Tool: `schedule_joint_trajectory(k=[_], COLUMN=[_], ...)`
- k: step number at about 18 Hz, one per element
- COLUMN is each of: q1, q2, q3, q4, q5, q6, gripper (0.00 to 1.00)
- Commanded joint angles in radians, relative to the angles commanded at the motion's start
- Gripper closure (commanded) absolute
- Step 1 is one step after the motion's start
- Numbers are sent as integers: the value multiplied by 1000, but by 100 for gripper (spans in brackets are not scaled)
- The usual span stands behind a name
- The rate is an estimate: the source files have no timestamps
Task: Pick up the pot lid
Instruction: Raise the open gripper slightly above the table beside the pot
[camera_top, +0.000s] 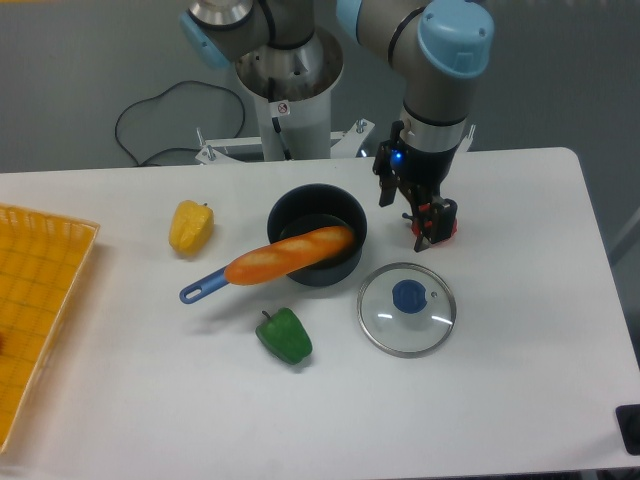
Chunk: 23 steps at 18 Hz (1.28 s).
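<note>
Progress looked slight: a yellow pepper lay left of the pot, the lid rested ungrasped just right of it, and the gripper hung to the pot's right too, fingers spread wide, leaving reach, grasp and lift to do.

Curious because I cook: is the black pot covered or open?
Open: the glass lid lies beside the pot, and an orange object sticks out over its rim.

On my feed I see black gripper; near it, red item, clear lid with blue knob, black pot, orange elongated item; farther off, green pepper, yellow pepper.
</note>
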Motion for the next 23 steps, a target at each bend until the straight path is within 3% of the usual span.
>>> schedule_joint_trajectory(k=[4,8,17,23], q1=[-6,26,57,54], q2=[0,9,0,-75], q3=[0,-72,-63,-61], q4=[-6,5,11,84], q5=[3,-11,-21,-18], q6=[-14,-12,-124,-126], gripper=[0,0,0,0])
